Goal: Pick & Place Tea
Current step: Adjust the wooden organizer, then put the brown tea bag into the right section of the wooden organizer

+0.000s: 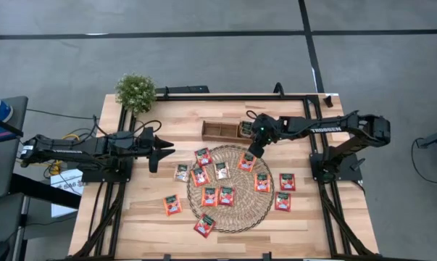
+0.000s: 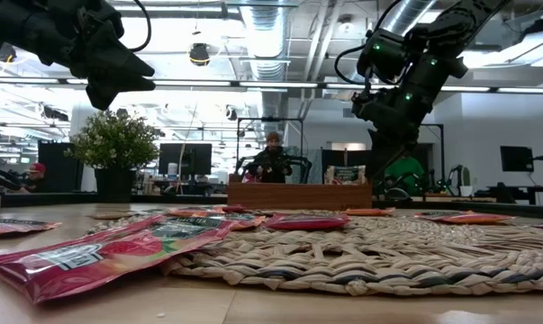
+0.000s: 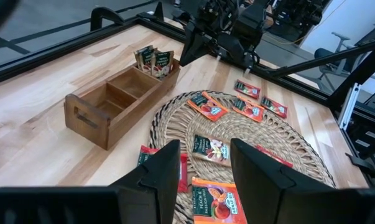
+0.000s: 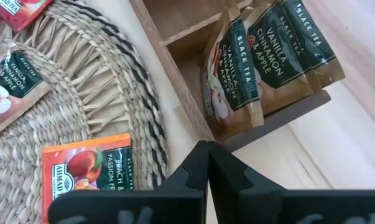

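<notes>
Sachets standing in the end compartment of the wooden tray read "BLACK TEA / VANILLA CINNAMON & APPLE". An orange sachet on the straw mat reads "PEACH & PASSION FR…", the rest cut off. Right arm lettering: "TROSSEN". Remaining tea sachets lie flat on mat and bench; labels too small to read.

Right pincer: fingers together, empty, just beside the tray. Left pincer: fingers apart, empty, above the bare bench left of the mat.
</notes>
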Robot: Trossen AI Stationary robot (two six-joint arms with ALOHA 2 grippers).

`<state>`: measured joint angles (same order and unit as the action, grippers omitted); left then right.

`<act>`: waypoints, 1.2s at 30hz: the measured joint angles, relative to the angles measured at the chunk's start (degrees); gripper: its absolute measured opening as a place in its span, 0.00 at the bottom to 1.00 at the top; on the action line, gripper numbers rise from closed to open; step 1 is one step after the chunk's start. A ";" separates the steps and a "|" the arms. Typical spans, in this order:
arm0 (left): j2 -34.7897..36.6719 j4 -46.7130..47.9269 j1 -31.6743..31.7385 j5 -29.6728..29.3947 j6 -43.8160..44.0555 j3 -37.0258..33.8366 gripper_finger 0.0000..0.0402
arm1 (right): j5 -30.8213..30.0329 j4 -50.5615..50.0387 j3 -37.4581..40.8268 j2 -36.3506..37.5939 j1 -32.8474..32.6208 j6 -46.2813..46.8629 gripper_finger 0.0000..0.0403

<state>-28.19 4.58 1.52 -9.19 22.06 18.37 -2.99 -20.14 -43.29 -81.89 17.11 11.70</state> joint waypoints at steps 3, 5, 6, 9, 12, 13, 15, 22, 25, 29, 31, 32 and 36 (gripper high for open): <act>-0.01 0.00 0.01 -0.05 -0.19 0.00 0.33 | 0.00 -0.02 0.00 0.00 0.46 -0.60 0.00; -0.01 0.00 0.00 -0.05 -0.19 0.00 0.33 | -0.02 0.01 0.00 0.00 0.76 -0.90 0.00; -0.01 0.00 0.02 -0.05 -0.18 0.00 0.33 | -0.06 0.02 0.00 0.00 0.78 -1.13 0.00; -0.01 -0.01 0.00 -0.05 -0.18 0.00 0.33 | -0.12 0.29 0.00 0.02 0.74 -1.36 0.00; -0.01 -0.02 0.01 -0.05 -0.15 0.00 0.33 | 1.79 2.43 0.00 0.14 0.21 -1.36 0.00; -0.02 0.00 0.00 -0.05 -0.15 0.00 0.33 | 3.59 2.74 -0.13 0.37 -0.17 -1.23 0.00; 0.01 -0.02 0.02 -0.03 0.25 0.00 0.33 | 7.70 0.89 -1.44 1.01 -1.42 -0.61 0.00; -0.01 -0.02 0.02 0.59 1.27 0.00 0.33 | 17.18 -5.88 -9.48 5.78 -10.00 2.35 0.00; 0.01 -0.01 0.01 0.61 2.65 0.00 0.33 | 16.35 -6.69 -11.64 6.78 -14.39 3.32 0.00; -0.01 -0.02 0.00 1.22 7.62 0.00 0.33 | 13.85 -11.86 -12.11 7.10 -19.26 8.94 0.00; 0.01 -0.02 0.02 2.83 9.60 0.00 0.33 | 11.92 -14.21 -12.02 7.09 -22.03 11.05 0.00; -0.02 -0.02 0.02 3.76 9.81 0.00 0.33 | 10.85 -13.55 -12.03 6.87 -23.45 11.83 0.00; -0.02 -0.01 0.00 4.45 9.91 0.00 0.33 | 6.96 -6.12 -12.04 4.57 -27.58 11.43 0.00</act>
<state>-28.21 4.57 1.52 -4.74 31.97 18.37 3.98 -26.26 -55.33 -77.32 -10.48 23.14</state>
